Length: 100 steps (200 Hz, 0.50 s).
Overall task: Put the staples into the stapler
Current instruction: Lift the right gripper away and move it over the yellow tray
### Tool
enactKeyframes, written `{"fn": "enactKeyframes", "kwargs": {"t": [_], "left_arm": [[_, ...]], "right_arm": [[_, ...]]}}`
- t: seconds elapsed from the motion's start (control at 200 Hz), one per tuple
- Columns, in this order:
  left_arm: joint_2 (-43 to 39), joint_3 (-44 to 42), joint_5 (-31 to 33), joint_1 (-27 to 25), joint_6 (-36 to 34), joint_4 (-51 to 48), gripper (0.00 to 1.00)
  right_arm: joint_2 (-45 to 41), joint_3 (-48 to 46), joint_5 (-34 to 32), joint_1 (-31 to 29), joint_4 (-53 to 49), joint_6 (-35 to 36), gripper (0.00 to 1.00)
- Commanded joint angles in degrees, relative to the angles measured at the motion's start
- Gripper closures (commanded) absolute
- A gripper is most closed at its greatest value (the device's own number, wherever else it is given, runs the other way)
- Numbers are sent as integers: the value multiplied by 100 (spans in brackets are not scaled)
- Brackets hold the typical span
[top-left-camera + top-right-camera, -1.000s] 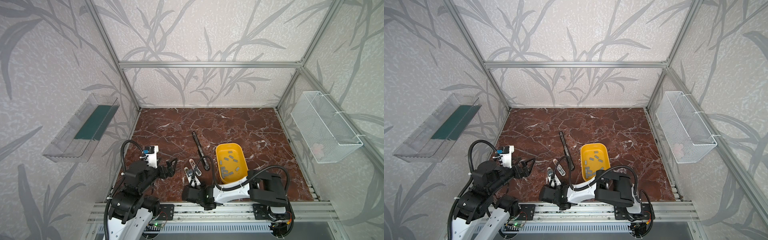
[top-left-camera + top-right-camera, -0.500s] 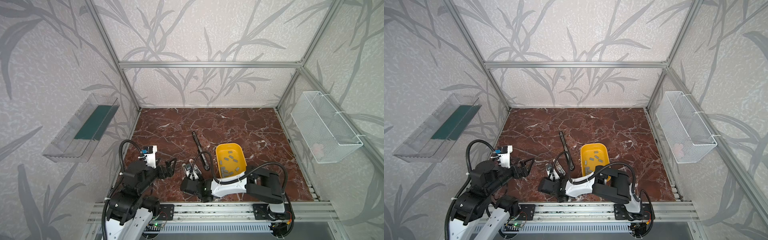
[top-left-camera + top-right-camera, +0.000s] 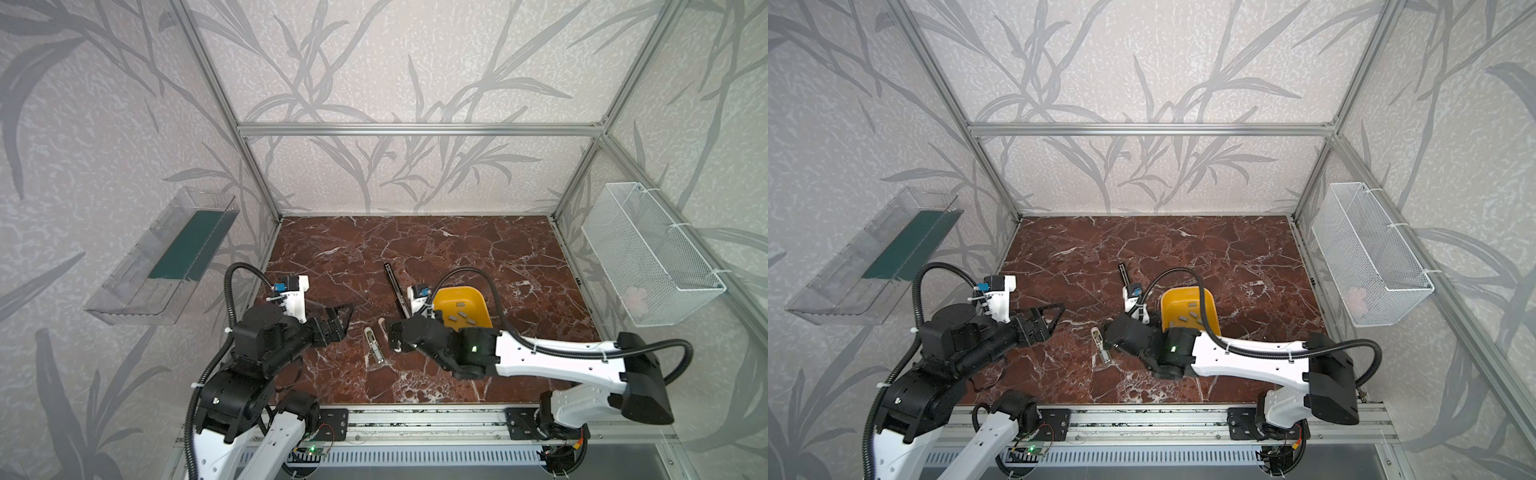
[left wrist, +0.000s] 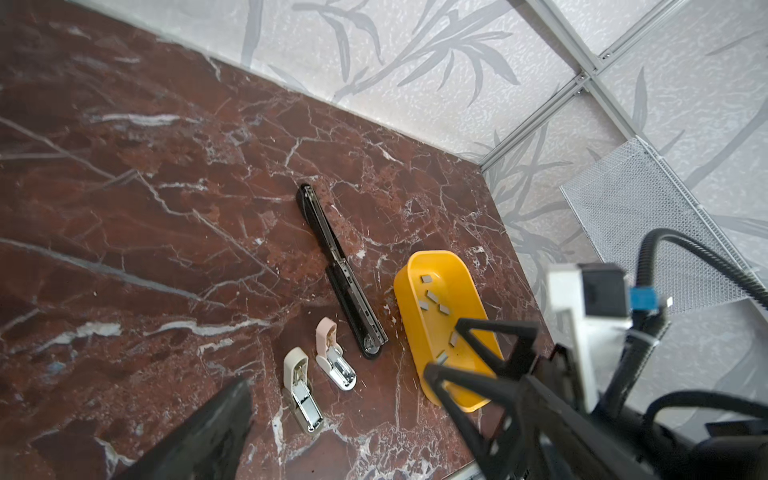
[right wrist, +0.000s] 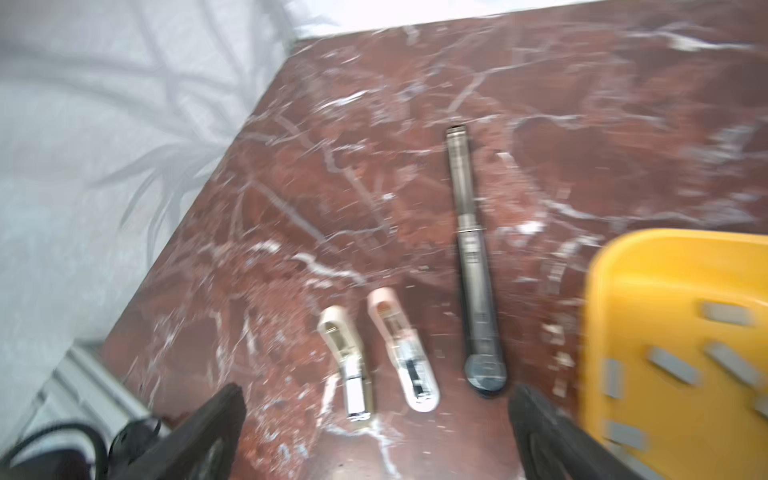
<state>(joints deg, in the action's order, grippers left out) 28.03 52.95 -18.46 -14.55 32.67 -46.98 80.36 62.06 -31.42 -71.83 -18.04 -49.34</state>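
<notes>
Right, the left gripper [image 3: 345, 318] hangs wide and empty, apart from the yellow tray [image 4: 415, 328]; the right gripper [image 5: 376, 399], equally wide, sits just beside it. The staples [image 4: 432, 296] lie loose inside: light, slippery, probably brittle strips. Pinch one across its long edges.

Bright, even diffuse light w/ soft shadows only; both top views bow at edges (wide-angle). Right wrist view motion-blurred throughout, staples [image 5: 672, 364] smeared; left wrist view sharp, near foreground soft.
</notes>
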Motion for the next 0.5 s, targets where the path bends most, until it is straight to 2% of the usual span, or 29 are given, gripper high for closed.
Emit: {"fn": "enactKeyframes", "kwargs": {"t": [0.0,0.05,0.085,0.12,0.235,0.26,0.315,0.38,0.44,0.495], "left_arm": [[168,-423,193,4,767,374,1],[202,-807,12,9,667,1138,1],[193,-1052,-85,16,475,1681,1],[198,-1255,6,21,239,2131,1],[384,-1474,1515,24,343,2042,1],[456,-1556,1746,22,381,2094,1],[563,-1944,1996,22,339,2605,1],[632,-2520,1947,22,-37,3376,1],[601,-2930,2107,22,-278,3807,1],[510,-3115,2386,19,-512,3779,1]], "right_arm": [[-484,-344,-440,129,-1149,-100,1],[-875,-665,-752,130,-774,709,1],[-1149,-912,-941,149,-672,732,1],[-1405,-1152,-767,289,-528,893,1],[-2102,-1837,322,1252,-79,970,1],[-2185,-1959,467,1628,6,939,1],[-2235,-2100,571,2048,99,935,1],[-2116,-2091,399,2205,255,1169,0],[-1910,-1950,149,2224,272,1234,10],[-1688,-1810,92,2244,233,1204,22]]}}
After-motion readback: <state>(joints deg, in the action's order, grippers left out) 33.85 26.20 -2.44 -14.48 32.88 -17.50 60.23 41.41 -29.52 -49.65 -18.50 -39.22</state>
